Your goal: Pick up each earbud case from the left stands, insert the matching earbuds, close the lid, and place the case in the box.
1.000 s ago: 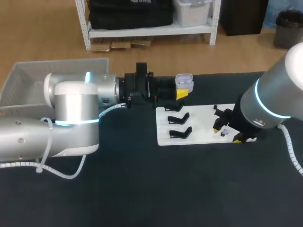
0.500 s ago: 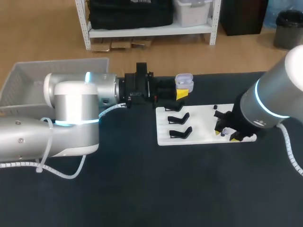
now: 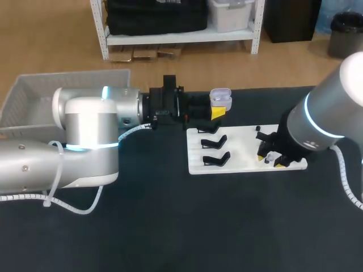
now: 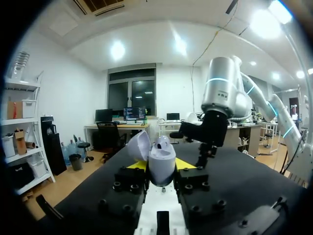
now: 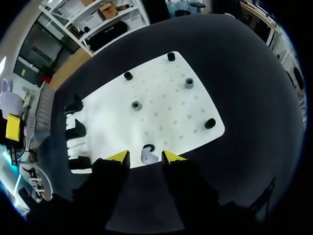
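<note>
A pale lilac earbud case (image 4: 161, 157) with its lid flipped up sits between the yellow tips of my left gripper (image 4: 161, 166), which is shut on it. In the head view that case (image 3: 220, 98) is held just behind the white board (image 3: 241, 141), with the left gripper (image 3: 217, 111) reaching in from the left to hold it. My right gripper (image 5: 146, 157) hangs over the board's near edge, its fingers open on either side of a small pale earbud (image 5: 148, 155) beside a dark peg. From above, the right gripper (image 3: 270, 160) is at the board's front right.
Three black case stands (image 3: 214, 143) line the board's left side. Several small dark pegs (image 5: 136, 105) dot the board (image 5: 166, 117). A white basket (image 3: 34, 96) sits at the table's far left, behind my left arm.
My right gripper's fingers have narrowed around the earbud and the arm has shifted slightly over the board's front right. The left arm and the case have stayed still.
</note>
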`<state>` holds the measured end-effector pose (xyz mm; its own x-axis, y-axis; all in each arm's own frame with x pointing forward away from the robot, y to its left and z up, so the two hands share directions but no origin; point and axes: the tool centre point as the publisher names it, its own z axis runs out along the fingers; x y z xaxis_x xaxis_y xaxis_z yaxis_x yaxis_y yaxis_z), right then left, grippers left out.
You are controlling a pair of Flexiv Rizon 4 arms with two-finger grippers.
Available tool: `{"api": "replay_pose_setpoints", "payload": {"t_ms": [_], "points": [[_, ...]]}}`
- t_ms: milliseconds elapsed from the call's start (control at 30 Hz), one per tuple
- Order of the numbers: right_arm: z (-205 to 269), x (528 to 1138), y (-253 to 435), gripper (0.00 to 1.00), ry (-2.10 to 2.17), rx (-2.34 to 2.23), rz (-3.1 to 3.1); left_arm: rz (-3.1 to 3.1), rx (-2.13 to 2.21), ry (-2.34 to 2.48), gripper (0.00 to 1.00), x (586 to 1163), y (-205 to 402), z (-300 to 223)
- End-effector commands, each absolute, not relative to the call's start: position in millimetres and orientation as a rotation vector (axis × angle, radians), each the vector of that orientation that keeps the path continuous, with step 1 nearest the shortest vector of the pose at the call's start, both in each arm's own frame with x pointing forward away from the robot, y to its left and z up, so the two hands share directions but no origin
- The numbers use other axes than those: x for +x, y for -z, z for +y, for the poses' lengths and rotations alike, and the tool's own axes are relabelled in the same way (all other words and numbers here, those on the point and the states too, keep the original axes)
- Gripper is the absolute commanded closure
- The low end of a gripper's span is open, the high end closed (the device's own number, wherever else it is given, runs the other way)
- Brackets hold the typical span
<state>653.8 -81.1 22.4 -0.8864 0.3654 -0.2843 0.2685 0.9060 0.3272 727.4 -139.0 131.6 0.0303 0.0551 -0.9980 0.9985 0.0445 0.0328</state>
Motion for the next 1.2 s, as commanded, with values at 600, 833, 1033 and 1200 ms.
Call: {"api": "replay_pose_setpoints", "payload": {"t_ms": [600, 833, 1033, 1200], "points": [[-83.3, 658.2, -18.1, 0.72, -0.382, 0.468, 2.742, 1.243, 1.222, 1.119, 1.00, 725.3, -130.5, -139.4], [-84.2, 656.7, -18.2, 0.74, -0.370, 0.476, 2.746, 1.243, 1.222, 1.119, 1.00, 725.3, -130.5, -139.4], [-84.7, 657.5, -19.5, 0.75, -0.354, 0.478, 2.737, 1.243, 1.222, 1.119, 1.00, 725.3, -130.5, -139.4], [-86.8, 657.1, -20.5, 0.71, -0.346, 0.487, 2.735, 1.243, 1.222, 1.119, 1.00, 725.3, -130.5, -139.4]]}}
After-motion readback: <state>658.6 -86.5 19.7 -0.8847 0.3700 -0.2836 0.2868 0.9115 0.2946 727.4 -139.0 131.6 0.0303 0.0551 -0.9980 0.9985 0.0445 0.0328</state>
